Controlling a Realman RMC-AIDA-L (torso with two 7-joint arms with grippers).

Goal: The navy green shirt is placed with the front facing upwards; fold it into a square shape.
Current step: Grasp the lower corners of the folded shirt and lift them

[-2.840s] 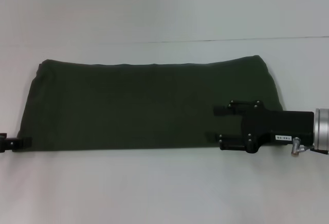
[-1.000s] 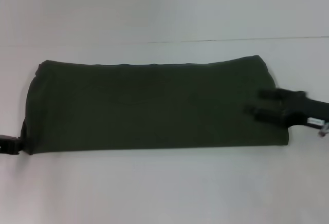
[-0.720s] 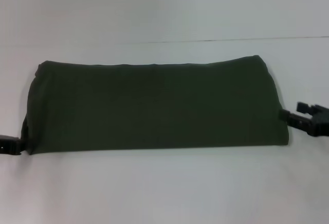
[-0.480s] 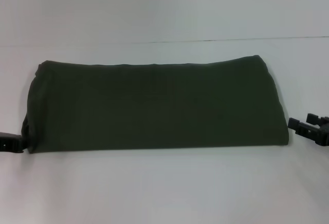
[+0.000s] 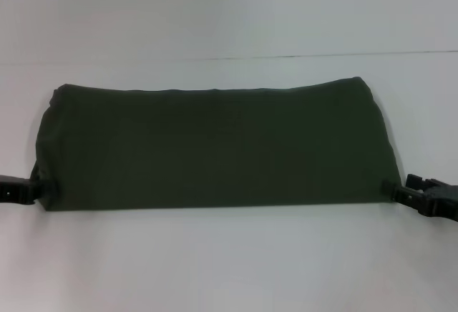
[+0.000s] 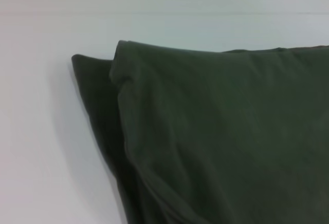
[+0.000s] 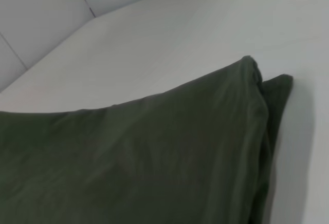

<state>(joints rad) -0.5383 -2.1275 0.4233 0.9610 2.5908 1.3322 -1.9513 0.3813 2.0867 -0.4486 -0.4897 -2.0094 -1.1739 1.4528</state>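
Navy green shirt (image 5: 215, 144) lying as 1 wide folded band on white table (image 5: 229, 262) (plain side up), left gripper (image 5: 31, 190) touching its 8 o'clock corner, right gripper (image 5: 398, 192) touching 4 o'clock corner, finger state: left can't tell, right open.

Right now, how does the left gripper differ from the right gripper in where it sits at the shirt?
The left gripper sits at the near left corner of the navy green shirt; the right gripper sits at the near right corner. More of the right one shows than of the left. Both are black and level with the near edge.

Folded green shirt (image 5: 215, 147) on white table (image 5: 229, 262)
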